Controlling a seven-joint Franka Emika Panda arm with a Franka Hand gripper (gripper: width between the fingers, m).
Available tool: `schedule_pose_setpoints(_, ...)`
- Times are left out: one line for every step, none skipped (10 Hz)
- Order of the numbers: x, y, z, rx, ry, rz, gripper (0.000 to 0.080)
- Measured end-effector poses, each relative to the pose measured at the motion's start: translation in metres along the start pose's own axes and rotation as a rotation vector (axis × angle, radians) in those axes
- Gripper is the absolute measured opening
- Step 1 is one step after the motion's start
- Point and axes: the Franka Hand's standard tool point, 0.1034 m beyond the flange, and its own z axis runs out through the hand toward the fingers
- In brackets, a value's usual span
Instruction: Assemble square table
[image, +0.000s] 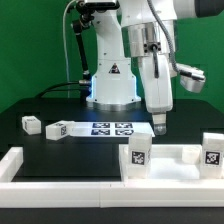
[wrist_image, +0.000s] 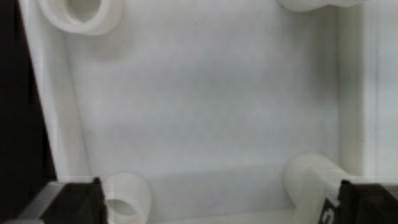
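Square panel flat, seemingly rim-up

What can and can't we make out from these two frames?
Gripper jaws: apart; no contact with the square panel.
Upright leg: exterior view, its base blends into the white around it; screwed in or loose, can't tell.
Leg tags: exterior view, too small to read.
Panel corner holes: wrist view, blurred; two cut by the edge.
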Motion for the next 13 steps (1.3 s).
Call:
schedule_pose_setpoints(0.0, 0.001, 0.001, -0.001, 0.001, -0.003, 0.0649)
schedule_pose_setpoints(0.005, 0.011, 0.009, 0.033, 0.022, -0.025, 0.0649)
schedule_pose_setpoints(0.004, 0.03, 0.02, 0.022, 0.037, -0.034, 0.0649)
schedule_pose_setpoints(-0.002, 0.05, 0.036, -0.004, 0.053, -0.049, 0.0649)
schedule_pose_setpoints(-0.005, 0.067, 0.053, -0.037, 0.07, -0.066, 0.0649)
schedule_pose_setpoints(-0.003, 0.07, 0.063, -0.023, 0.086, -0.066, 0.0649)
schedule_pose_setpoints(-0.003, 0.074, 0.069, -0.01, 0.095, -0.061, 0.0649)
schedule_pose_setpoints(-0.004, 0.078, 0.073, -0.026, 0.093, -0.063, 0.0649)
schedule_pose_setpoints(-0.004, 0.079, 0.076, -0.039, 0.093, -0.06, 0.0649)
schedule_pose_setpoints(-0.007, 0.079, 0.076, -0.063, 0.083, -0.056, 0.0649)
schedule_pose_setpoints(-0.007, 0.078, 0.076, -0.059, 0.083, -0.058, 0.0649)
schedule_pose_setpoints(-0.006, 0.079, 0.076, -0.06, 0.083, -0.057, 0.0548)
schedule_pose_setpoints(-0.006, 0.079, 0.076, -0.06, 0.083, -0.057, 0.0548)
